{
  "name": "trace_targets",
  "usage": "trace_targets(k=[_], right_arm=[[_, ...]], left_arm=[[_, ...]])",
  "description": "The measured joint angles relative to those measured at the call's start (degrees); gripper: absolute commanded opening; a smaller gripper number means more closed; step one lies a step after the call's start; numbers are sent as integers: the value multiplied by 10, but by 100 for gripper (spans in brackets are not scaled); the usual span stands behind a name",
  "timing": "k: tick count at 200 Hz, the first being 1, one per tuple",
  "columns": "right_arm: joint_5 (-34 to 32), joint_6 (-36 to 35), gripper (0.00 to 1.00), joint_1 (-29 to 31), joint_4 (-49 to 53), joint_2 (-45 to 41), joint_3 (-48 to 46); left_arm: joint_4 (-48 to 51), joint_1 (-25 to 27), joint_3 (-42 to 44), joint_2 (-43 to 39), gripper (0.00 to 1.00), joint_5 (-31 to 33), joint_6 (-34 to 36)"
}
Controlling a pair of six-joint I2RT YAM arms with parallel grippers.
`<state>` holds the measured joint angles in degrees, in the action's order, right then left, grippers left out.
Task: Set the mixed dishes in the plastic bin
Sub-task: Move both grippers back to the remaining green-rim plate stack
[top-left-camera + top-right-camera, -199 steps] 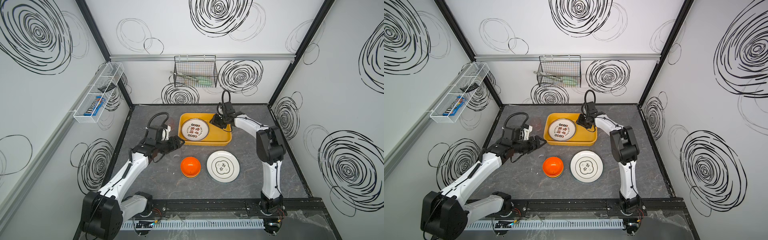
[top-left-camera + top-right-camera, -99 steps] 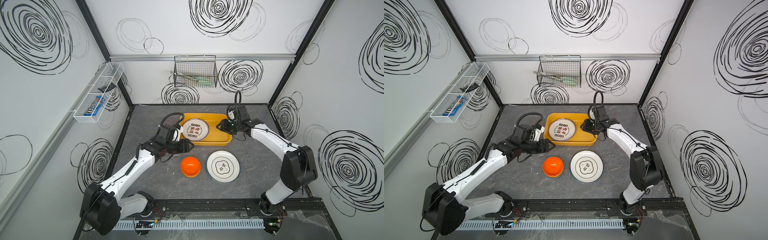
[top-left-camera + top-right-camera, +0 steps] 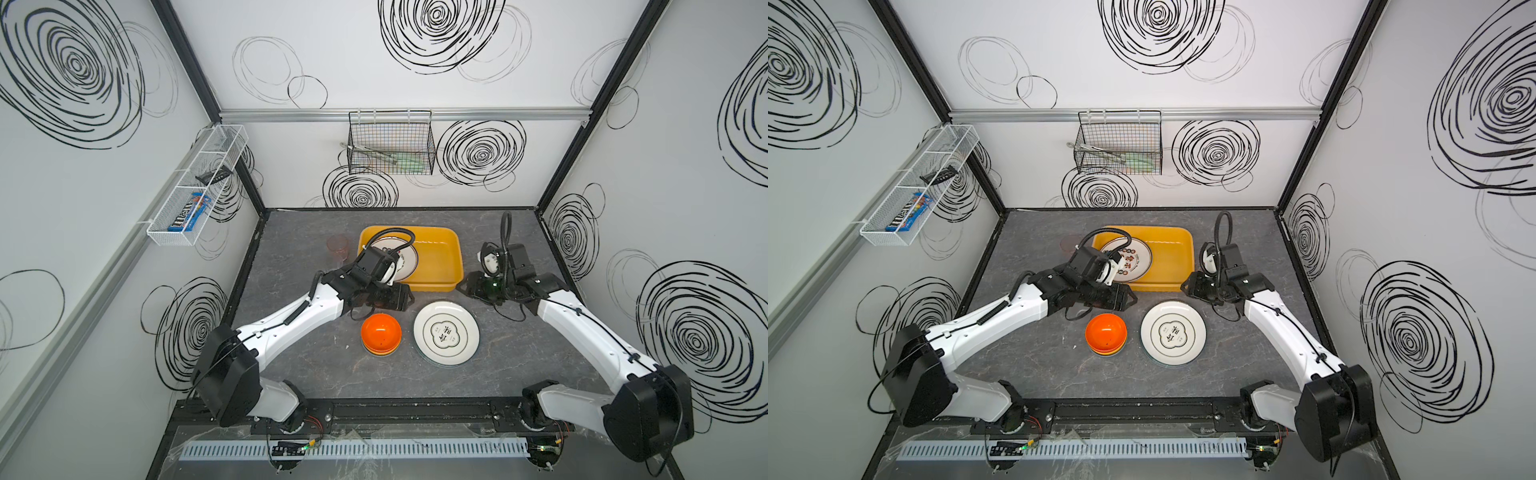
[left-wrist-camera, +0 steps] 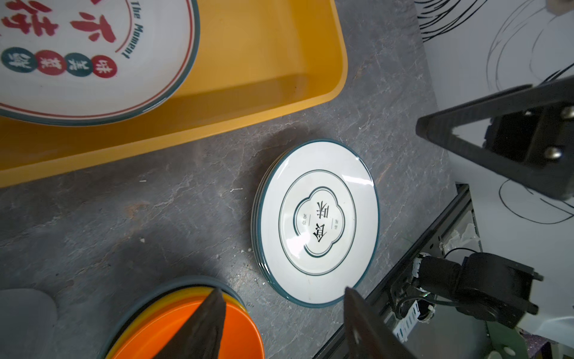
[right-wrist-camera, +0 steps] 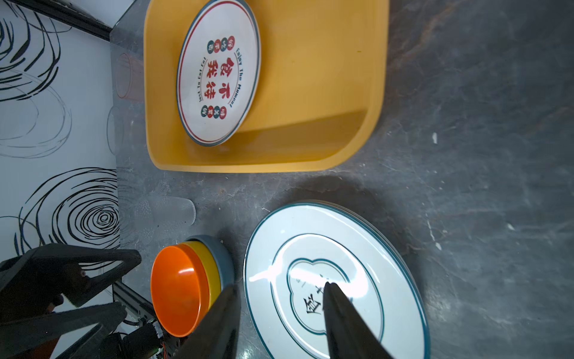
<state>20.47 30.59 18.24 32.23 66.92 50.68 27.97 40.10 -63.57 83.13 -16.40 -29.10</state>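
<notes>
At centre-right, right gripper (image 3: 460,286): you've pulled it off the plastic bin (image 3: 457,257), jaws parted, empty.
Left gripper (image 3: 408,299): moved in by stacked bowls (image 3: 380,333), parted, empty.
Red-lettered plate (image 3: 406,266): binned; others wait.

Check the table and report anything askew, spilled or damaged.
Nothing serious stands out. The red-lettered plate lies inside the yellow bin, and the bowl stack and green-rimmed plates sit level on the tabletop. Only a few small white flecks dot it.

Bright, even overhead light, soft shadows, glare on the green-rimmed plate (image 4: 316,222), wide-angle bowing at edges
</notes>
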Motion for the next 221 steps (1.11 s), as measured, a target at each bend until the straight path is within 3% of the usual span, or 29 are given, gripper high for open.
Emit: trace_targets(k=[77, 143, 221], right_arm=[[-7, 7, 53, -49, 57, -125, -105], [-20, 22, 54, -55, 66, -125, -139], [-19, 27, 54, -55, 64, -99, -159]], left_arm=[[23, 63, -48, 90, 64, 49, 7], [26, 101, -69, 165, 62, 91, 6], [26, 105, -71, 199, 59, 100, 6]])
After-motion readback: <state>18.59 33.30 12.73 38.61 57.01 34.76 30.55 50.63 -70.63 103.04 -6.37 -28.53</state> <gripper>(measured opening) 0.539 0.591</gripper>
